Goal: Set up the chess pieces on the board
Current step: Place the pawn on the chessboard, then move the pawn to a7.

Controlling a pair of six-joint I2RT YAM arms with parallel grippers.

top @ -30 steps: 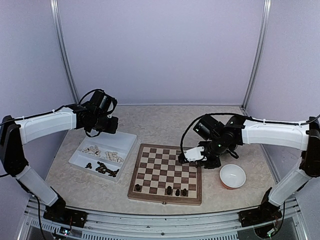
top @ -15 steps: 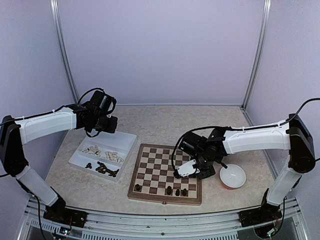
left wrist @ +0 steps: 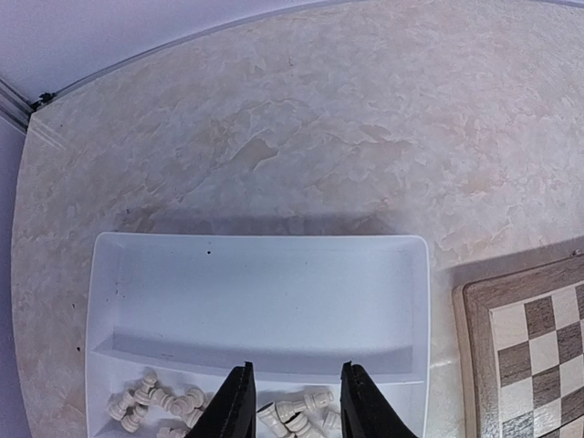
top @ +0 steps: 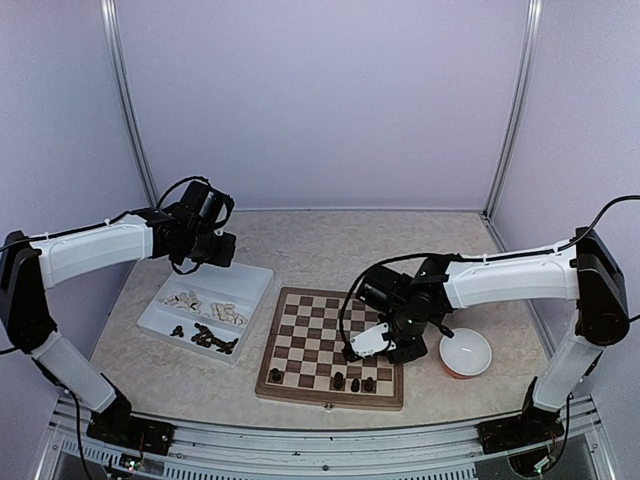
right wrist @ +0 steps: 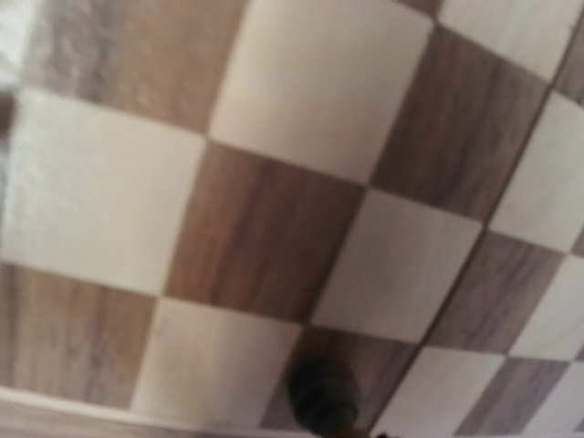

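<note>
Top external | chessmen (top: 338,380) upright on board (top: 300,330) | left hand (left wrist: 297,369) spread | right hand (top: 352,353) unclear

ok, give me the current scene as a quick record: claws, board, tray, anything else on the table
left claw: open, nothing between the fingers, over the white tray
right claw: low over the near-right part of the chessboard; open or shut unclear
on board: four dark chess pieces in the near row
in tray: cream pieces, loose dark pieces nearer the arms
bowl: white, right of the board
</note>
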